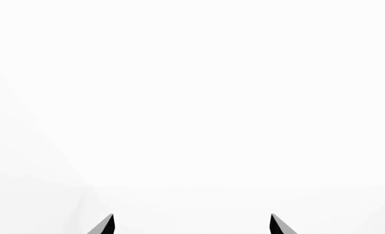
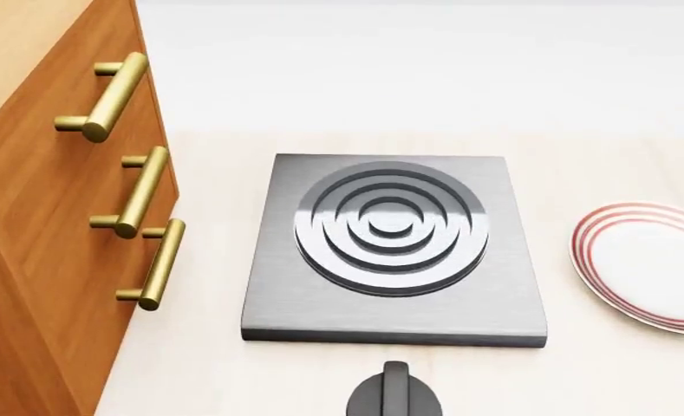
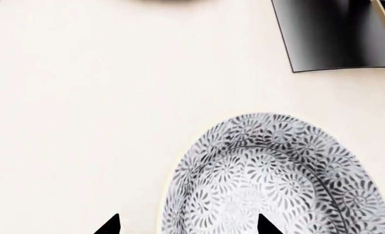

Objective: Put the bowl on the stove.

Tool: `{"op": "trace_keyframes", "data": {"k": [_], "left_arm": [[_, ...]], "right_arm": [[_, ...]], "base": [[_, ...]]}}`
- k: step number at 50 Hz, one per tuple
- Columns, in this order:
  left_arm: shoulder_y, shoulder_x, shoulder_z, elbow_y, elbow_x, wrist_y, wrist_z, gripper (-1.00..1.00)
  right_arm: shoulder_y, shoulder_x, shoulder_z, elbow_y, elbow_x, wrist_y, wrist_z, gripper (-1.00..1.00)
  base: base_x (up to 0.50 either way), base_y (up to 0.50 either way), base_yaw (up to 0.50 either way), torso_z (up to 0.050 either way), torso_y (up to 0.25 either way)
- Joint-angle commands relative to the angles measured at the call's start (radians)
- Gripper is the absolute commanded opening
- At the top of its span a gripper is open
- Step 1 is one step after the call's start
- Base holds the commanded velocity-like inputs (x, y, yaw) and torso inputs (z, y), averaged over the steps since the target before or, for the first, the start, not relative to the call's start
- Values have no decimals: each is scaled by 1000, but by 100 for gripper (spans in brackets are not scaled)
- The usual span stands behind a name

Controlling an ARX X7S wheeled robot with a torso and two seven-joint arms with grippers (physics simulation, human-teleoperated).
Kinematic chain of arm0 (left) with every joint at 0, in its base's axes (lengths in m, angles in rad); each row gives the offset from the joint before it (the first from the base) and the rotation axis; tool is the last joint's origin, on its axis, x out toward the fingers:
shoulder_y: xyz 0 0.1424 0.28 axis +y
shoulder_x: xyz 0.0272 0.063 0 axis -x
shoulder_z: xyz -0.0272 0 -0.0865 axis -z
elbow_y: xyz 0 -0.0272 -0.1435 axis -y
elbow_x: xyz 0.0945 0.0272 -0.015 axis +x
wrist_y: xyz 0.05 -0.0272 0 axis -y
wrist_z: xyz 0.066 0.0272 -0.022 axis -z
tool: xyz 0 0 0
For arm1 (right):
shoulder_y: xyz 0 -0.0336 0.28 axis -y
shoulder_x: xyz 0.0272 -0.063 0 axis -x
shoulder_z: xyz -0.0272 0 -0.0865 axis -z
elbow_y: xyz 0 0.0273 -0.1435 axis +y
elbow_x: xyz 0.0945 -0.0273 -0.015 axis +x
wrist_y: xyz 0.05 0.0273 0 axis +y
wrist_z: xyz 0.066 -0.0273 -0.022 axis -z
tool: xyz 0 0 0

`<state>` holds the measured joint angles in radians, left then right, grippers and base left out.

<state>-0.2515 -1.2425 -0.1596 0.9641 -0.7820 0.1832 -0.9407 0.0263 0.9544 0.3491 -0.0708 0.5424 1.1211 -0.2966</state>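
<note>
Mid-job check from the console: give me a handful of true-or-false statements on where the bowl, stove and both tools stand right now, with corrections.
1. The bowl already sits on the stove. False: the burner is bare in the head view; the bowl rests on the pale counter in the right wrist view.
2. The right tool has its fingertips apart, one over the bowl's interior. True.
3. The left tool grips the plate. False: its fingertips are apart with only blank white between them.
4. The plate lies on the counter beside the stove, apart from it. True.
5. A black knob sits at the stove's near edge. True.
</note>
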Motion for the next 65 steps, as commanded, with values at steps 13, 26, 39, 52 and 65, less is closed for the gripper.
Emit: {"op": "trace_keyframes", "data": {"k": [13, 26, 39, 52, 65], "left_arm": [[-9, 21, -13, 1, 13, -7, 22, 100], [-8, 18, -22, 2, 7, -9, 23, 100], [-10, 22, -17, 1, 10, -11, 24, 100], [3, 23, -30, 3, 11, -12, 26, 100], [-5, 24, -23, 3, 11, -14, 27, 100]], "right_arm": [[41, -67, -41, 71, -52, -43, 24, 100], [21, -86, -29, 78, -50, -46, 31, 100], [18, -106, -49, 101, -56, -57, 35, 100], [-4, -110, -36, 86, -54, -82, 27, -100], [-30, -105, -6, 60, -51, -104, 24, -100]], "base": [[0, 0, 0, 0, 0], [0, 0, 0, 0, 0], [0, 0, 0, 0, 0], [0, 0, 0, -1, 0], [0, 0, 0, 0, 0]]}}
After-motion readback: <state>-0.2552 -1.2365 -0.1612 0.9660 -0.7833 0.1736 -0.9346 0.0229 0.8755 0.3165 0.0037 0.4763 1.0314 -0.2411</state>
